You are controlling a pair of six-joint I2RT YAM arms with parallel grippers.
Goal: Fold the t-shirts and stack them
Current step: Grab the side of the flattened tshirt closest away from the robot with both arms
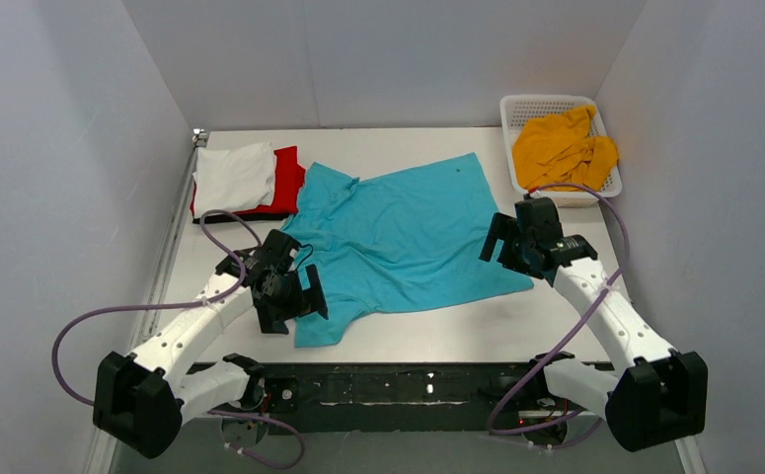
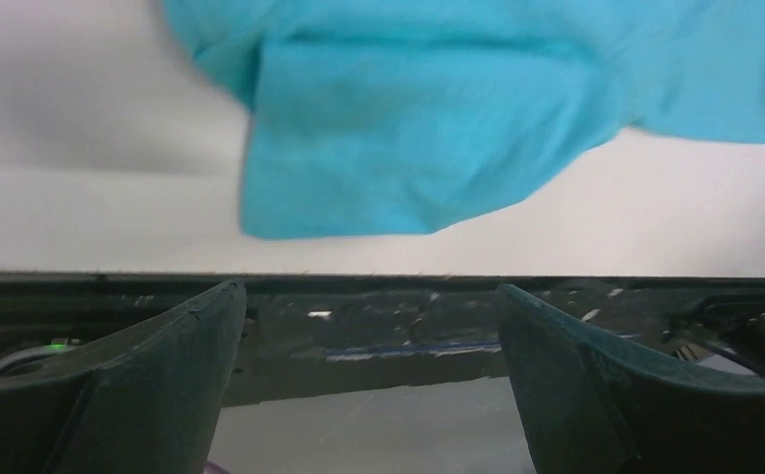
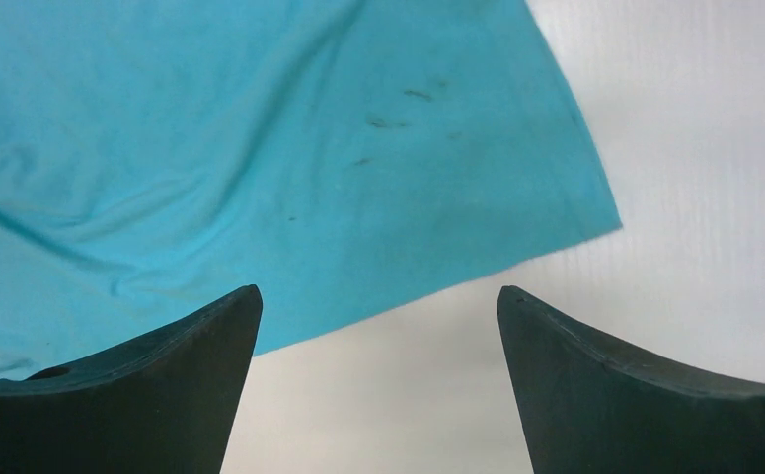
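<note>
Edges first: the turquoise t-shirt lay spread flat on the table, its border passing under the right pincer, so that one finger hung over cloth and the other over bare surface. That pincer stood wide apart with nothing in it. On its outer side a bare strip ran out to the white basket, which stood beyond it at the far right with the mustard t-shirt heaped inside. The left pincer gaped just as wide, empty, beside the turquoise shirt's near sleeve; in its wrist view the sleeve's edge showed above the fingers, clear of them, and the dark base rail ran between the fingertips. Beyond the left pincer, toward the far left corner, the white t-shirt sat folded on the red t-shirt, with a black t-shirt showing only as an edge beneath. Behind both pincers ran a near strip of pale table. Plain grey walls closed in the left, far and right sides
</note>
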